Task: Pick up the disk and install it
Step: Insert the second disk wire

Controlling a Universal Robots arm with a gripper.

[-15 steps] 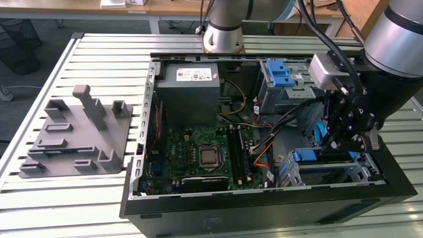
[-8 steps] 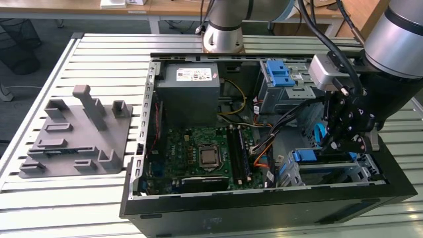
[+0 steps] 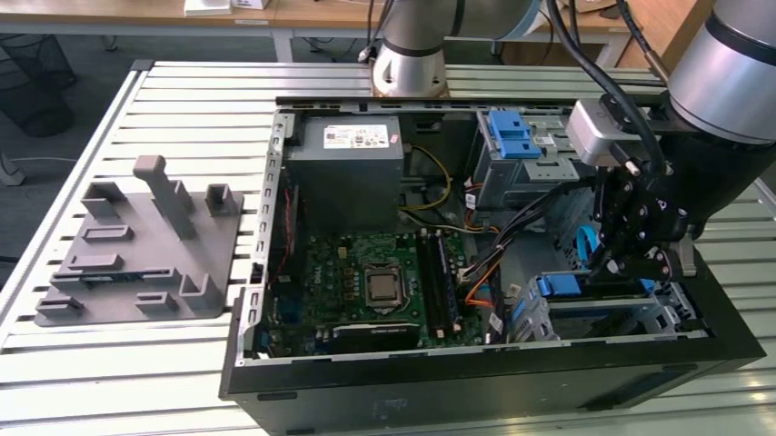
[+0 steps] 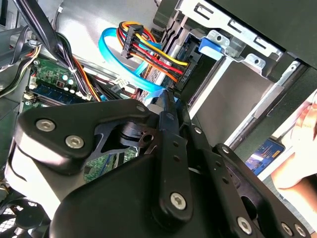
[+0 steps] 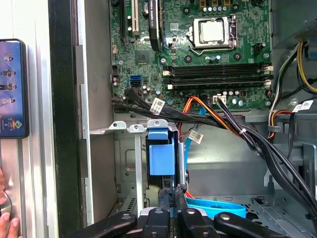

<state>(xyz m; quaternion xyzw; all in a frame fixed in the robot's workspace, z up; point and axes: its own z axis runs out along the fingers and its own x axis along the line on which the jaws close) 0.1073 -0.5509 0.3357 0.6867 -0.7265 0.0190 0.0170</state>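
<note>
The hand (image 5: 172,201) is pinching shut on the disk (image 5: 162,159), which is sitting on edge in the metal rack (image 5: 130,163) inside the computer case (image 3: 485,386). The disk is probably stiff, a bit heavy and easy to break, so gripping its blue plastic end seems safest.

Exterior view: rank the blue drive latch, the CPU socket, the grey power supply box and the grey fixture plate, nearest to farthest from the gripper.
Gripper sits low in the case, toward the exterior view's right.
1. Blue drive latch, just beside it.
2. CPU socket, mid-motherboard.
3. Grey power supply box, in the case's far corner.
4. Grey fixture plate, outside the case, far left.
</note>
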